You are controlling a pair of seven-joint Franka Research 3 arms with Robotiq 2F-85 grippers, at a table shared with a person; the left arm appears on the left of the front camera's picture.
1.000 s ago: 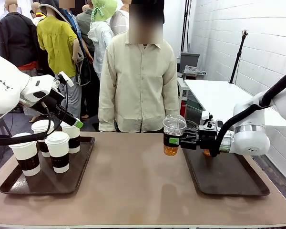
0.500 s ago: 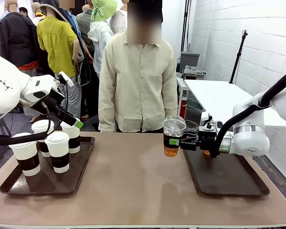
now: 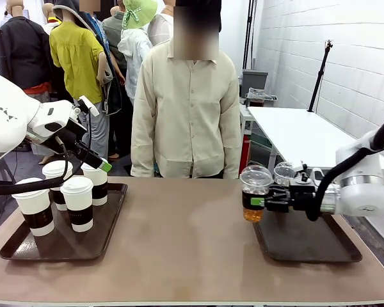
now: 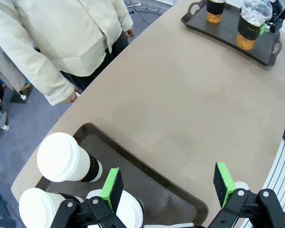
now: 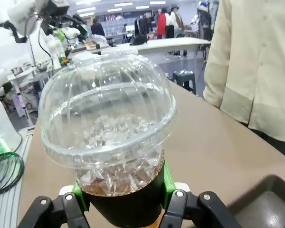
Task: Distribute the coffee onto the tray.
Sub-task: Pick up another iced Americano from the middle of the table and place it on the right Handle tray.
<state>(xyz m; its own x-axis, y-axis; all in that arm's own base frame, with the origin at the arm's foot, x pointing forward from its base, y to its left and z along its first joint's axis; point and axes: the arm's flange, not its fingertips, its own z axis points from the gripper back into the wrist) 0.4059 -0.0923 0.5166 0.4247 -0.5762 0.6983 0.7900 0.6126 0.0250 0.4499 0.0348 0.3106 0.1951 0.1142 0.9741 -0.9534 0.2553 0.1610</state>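
On the left of the desk (image 3: 179,249) sits a dark tray (image 3: 112,225) carrying four white paper cups (image 3: 78,203) with white lids and dark brown sleeves, grouped close together toward the tray's far left part. The left gripper (image 3: 93,158) hangs above the back of this group, its green-padded fingers (image 4: 112,186) spread apart with nothing between them; from the left wrist camera the lids of the paper cups lie just below and beside the released fingers, and bare tray floor shows between the pads. A person in a cream shirt (image 3: 185,102) stands at the far edge of the desk near its middle, arms down at the sides. To the right of centre, the right gripper (image 3: 259,202) reaches in from the right, its fingers clenched on the dark band of a clear dome-lidded cup (image 3: 254,192) of amber-brown drink, holding it upright and lifted off the desk, at the left edge of the right-hand tray (image 3: 307,246). The right wrist camera shows the green pads pressed against both sides of that cup's dark lower part, with ice under the dome. Just behind the right gripper, a second clear dome-lidded cup (image 3: 283,173) stands at the far end of the right-hand tray.
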